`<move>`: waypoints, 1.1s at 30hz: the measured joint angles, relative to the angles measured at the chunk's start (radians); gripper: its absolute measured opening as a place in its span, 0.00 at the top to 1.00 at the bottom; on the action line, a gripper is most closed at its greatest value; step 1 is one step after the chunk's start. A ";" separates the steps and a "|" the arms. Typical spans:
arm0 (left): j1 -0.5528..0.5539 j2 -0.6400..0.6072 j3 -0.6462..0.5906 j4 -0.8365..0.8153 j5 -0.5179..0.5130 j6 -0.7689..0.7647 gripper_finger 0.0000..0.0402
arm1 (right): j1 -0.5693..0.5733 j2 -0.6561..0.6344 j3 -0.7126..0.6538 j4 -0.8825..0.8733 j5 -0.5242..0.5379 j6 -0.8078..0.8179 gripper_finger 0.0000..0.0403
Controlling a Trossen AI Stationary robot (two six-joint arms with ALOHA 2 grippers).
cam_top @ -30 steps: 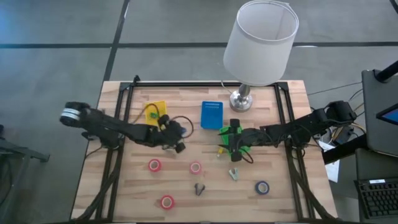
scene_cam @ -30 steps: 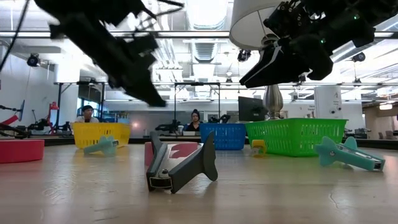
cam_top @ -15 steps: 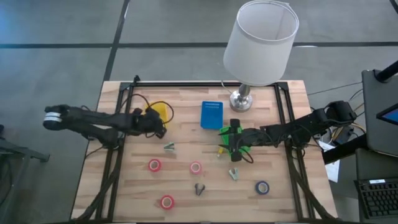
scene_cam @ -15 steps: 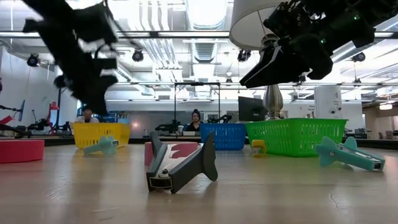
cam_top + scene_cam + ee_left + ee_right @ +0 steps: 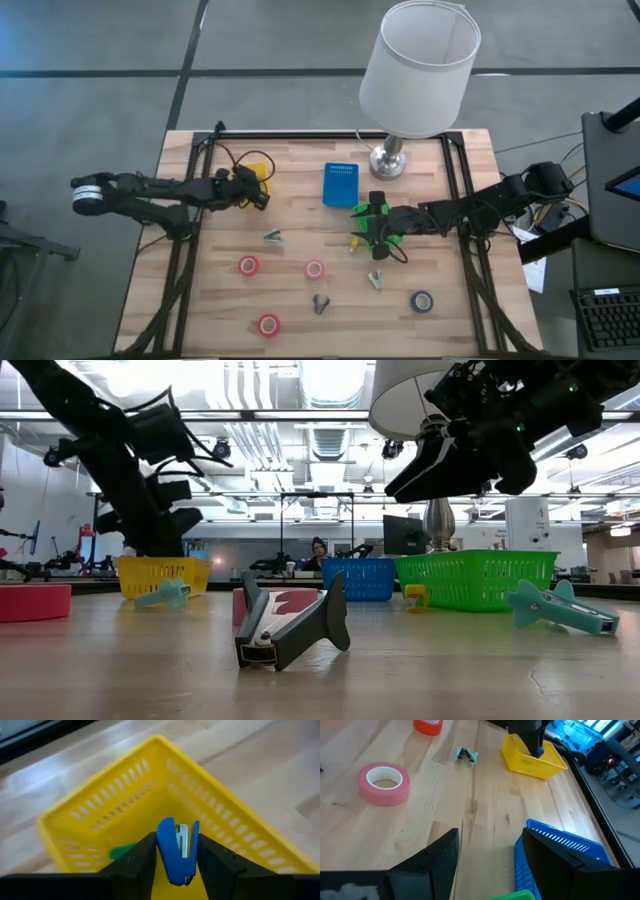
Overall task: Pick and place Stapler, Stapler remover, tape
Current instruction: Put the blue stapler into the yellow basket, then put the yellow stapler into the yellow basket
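1. Left wrist view: the left gripper hangs over the yellow basket, its fingers pressed to both sides of a blue stapler held upright. The stapler's lower end is cut off from me. A green scrap inside the basket is half hidden; I cannot name it.
2. That basket is slotted plastic and stands on the left-arm side of the lamp.
3. Right gripper: fingers spread wide, nothing between them. It hovers just in front of the lamp, covering most of the green basket.
4. A blue slotted basket sits just beside the lamp base.
5. Tape: three pink-red rolls and one blue roll lie flat, well in front of the lamp. They are rings with white cores.
6. Stapler removers: small clawed pieces lie among the rolls; I cannot make out detail from above.
7. Table: pale wood planks in a black frame. The white lampshade hides the far edge.
8. Low view: a lit workshop lies beyond, with a seated person, blurred.
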 joint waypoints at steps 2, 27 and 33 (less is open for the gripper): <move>0.015 0.000 -0.001 0.002 -0.002 0.003 0.61 | -0.001 0.000 0.000 0.000 0.000 -0.001 0.47; -0.116 -0.002 0.246 0.158 0.284 0.232 0.59 | -0.063 0.101 0.011 0.110 -0.217 -0.015 0.47; -0.172 -0.002 0.226 0.165 0.282 0.225 0.59 | -0.059 0.110 0.021 0.055 -0.292 0.007 0.47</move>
